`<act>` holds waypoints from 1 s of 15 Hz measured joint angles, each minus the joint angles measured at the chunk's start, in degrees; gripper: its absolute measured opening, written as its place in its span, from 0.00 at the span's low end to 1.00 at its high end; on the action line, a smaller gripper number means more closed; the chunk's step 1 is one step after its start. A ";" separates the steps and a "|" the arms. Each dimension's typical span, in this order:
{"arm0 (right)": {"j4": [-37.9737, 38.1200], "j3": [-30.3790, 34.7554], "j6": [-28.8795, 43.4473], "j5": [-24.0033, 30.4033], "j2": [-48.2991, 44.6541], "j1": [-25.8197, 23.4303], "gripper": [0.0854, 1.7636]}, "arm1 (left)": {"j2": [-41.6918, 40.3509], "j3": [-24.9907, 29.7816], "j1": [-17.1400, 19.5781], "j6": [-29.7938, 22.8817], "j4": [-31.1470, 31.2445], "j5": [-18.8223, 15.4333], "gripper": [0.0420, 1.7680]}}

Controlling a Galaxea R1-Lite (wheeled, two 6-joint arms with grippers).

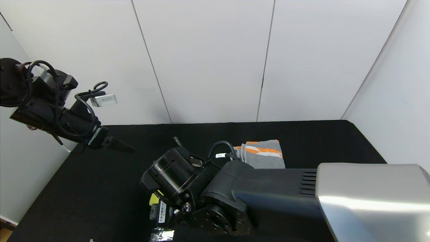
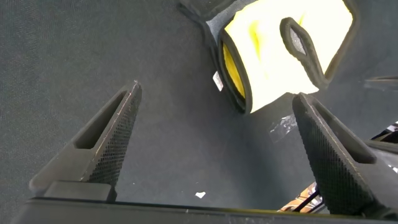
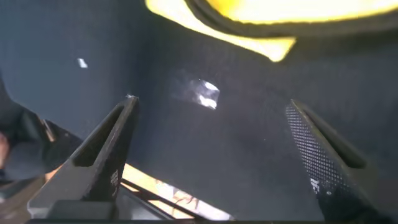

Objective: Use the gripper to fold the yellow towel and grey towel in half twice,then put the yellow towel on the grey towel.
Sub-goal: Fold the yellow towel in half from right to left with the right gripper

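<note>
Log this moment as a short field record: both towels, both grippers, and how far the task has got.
grey towel: folded, lying on the black table, orange and white stripes up
yellow towel: folded, on the table, apart from the grey towel
left gripper: jaws open, raised over the table's left side, holding nothing
right gripper: jaws open, above the table beside the yellow towel, holding nothing
stacking: not yet done

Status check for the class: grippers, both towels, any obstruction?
Left gripper open, raised. Right gripper open, empty, beside yellow towel. Grey towel folded, separate. No obstruction seen.

Black jointed arms, looped cables, silver forearm panel, barcode label
</note>
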 joint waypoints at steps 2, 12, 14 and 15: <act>-0.17 0.50 2.02 1.10 0.30 -0.67 0.96 | 0.00 0.00 0.00 -0.01 0.00 0.00 0.97; -11.01 5.90 9.98 2.44 1.62 -3.01 0.96 | 0.74 0.33 -0.16 0.02 0.00 0.00 0.97; -11.20 6.40 9.85 2.13 2.17 -3.51 0.96 | 0.28 0.30 -0.18 0.05 0.00 0.00 0.97; -11.34 6.45 9.80 2.02 2.45 -3.86 0.96 | 0.09 0.28 -0.21 0.02 0.00 0.00 0.97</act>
